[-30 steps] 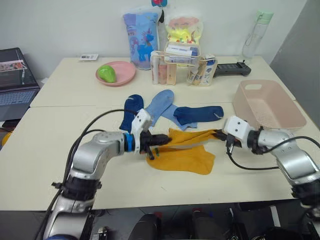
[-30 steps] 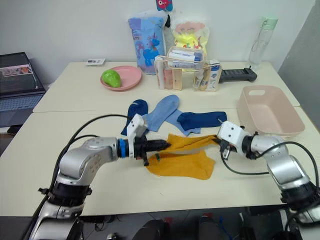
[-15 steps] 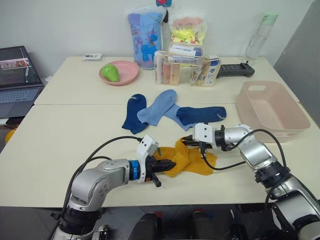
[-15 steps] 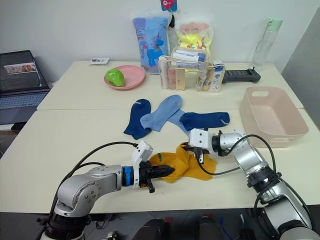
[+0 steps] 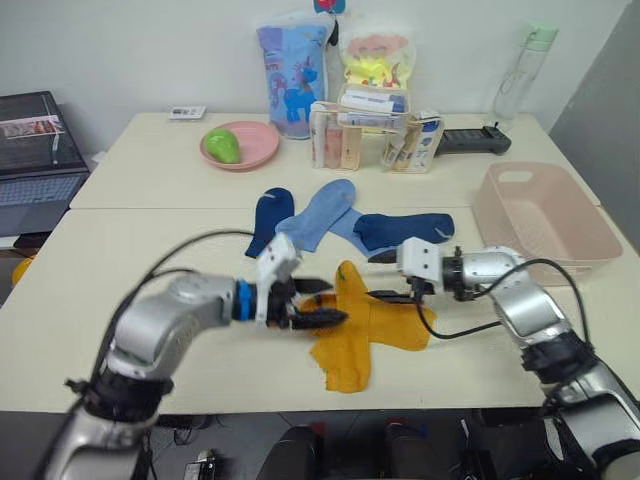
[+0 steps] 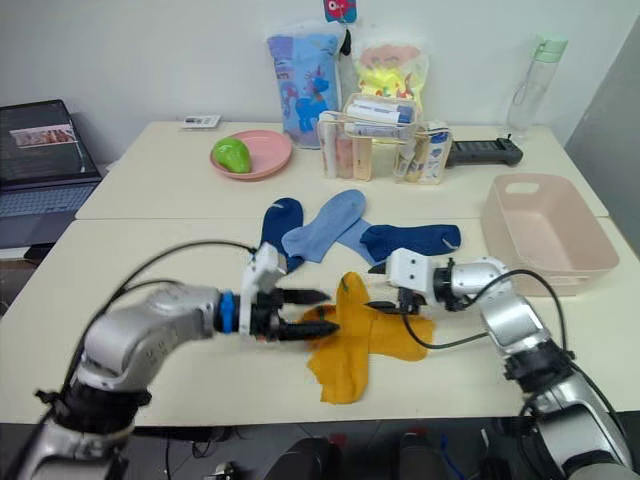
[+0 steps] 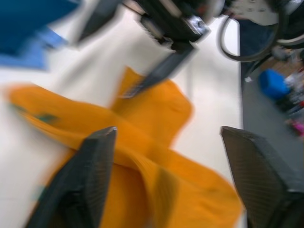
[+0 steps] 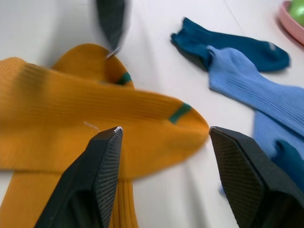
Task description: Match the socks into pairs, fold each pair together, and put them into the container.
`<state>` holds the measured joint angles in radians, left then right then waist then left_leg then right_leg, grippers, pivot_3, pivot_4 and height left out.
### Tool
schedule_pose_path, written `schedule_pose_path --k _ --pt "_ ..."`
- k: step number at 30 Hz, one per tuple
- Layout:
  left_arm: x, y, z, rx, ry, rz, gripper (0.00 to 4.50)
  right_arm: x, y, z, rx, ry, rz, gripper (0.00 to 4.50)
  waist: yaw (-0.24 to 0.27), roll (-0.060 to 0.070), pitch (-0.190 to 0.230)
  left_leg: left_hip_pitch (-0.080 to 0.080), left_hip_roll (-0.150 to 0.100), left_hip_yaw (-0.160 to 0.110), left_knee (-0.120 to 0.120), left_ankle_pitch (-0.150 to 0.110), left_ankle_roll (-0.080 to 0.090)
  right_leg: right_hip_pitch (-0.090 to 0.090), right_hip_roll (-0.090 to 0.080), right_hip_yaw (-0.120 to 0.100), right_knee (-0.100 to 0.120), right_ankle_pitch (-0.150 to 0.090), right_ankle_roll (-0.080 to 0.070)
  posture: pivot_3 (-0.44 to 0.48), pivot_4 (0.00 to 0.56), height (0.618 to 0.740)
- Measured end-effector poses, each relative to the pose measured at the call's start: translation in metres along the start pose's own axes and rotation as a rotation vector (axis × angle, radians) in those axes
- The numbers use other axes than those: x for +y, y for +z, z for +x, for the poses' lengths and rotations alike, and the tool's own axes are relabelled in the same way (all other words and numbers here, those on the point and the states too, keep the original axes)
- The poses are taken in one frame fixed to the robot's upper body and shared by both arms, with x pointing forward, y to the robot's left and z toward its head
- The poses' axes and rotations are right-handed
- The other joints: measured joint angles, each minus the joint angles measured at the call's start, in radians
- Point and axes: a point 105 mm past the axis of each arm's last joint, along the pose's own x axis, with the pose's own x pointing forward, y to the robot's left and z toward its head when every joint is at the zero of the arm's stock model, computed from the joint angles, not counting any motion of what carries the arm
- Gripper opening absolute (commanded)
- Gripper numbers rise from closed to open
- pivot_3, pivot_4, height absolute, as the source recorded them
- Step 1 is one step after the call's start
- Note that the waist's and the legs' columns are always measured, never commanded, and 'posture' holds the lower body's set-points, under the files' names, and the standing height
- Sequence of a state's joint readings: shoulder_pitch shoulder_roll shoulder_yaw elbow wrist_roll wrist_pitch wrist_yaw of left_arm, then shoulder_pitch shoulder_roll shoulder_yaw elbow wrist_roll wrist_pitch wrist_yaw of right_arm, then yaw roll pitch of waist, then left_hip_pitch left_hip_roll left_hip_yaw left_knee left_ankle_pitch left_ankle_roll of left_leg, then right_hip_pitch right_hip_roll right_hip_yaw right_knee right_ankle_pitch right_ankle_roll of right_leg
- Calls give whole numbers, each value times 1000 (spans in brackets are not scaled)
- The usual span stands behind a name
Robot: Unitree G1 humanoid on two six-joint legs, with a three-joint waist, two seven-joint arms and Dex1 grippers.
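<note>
Lying crossed on the desk (image 5: pixel 120 250), the two mustard yellow socks (image 5: pixel 365 325) are waiting unfolded between the released left end effector (image 5: pixel 318 303) and released right end effector (image 5: pixel 384 277), while the container (image 5: pixel 540 210) is holding nothing

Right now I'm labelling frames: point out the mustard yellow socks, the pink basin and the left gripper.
mustard yellow socks (image 6: pixel 372 330), right eye view, middle of the crossed pair.
pink basin (image 6: pixel 548 276), right eye view, near rim.
left gripper (image 6: pixel 315 312), right eye view, between fingertips.
</note>
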<state>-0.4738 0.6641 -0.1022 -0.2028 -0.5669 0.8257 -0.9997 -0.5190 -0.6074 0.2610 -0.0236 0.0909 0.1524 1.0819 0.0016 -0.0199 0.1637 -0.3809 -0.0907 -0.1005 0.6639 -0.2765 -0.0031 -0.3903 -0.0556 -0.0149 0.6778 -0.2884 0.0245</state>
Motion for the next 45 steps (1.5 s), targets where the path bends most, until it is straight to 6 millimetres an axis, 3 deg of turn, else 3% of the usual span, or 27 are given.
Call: schedule_pose_path --k 3,7,12,15,26,31,38,45 --pt "28 8 0 -17 74 51 4020 13 2 -10 8 13 36 2943 0 0 0 0 0 0 0 0 0 0 0 0 0 0 0 0 150 740" --pt "60 4 29 -20 170 92 4020 48 -7 -7 35 88 120 2943 2 0 0 -1 0 0 1 0 0 0 0 0 0 0 0 0 150 740" --pt "67 -11 68 13 156 55 4020 69 -14 -4 56 126 183 2943 1 0 0 -2 -1 0 1 0 0 -1 0 0 1 0 0 0 150 740" --pt "66 -18 79 62 129 63 3485 75 -13 -3 54 136 183 2943 -7 -1 0 -2 0 1 0 0 0 -1 0 0 1 0 0 0 150 740" --pt "65 -24 66 109 76 47 55 75 -15 -7 80 111 188 2943 -4 -1 0 -2 0 0 1 0 0 -1 0 0 1 0 0 0 150 740" --pt "68 -13 64 74 86 55 19 71 -15 -10 79 90 190 2943 -3 -1 0 -2 0 0 1 0 0 -1 0 0 1 0 0 0 150 740" --pt "80 29 72 -117 193 78 19 68 -15 -11 79 72 190 2943 -4 -1 0 -1 0 0 1 0 0 -1 0 0 1 0 1 0 150 740" --pt "93 32 75 -190 284 42 19 58 -4 -2 46 37 143 2943 -2 -1 0 -2 0 0 1 0 0 -1 0 -1 1 0 1 0 150 740"
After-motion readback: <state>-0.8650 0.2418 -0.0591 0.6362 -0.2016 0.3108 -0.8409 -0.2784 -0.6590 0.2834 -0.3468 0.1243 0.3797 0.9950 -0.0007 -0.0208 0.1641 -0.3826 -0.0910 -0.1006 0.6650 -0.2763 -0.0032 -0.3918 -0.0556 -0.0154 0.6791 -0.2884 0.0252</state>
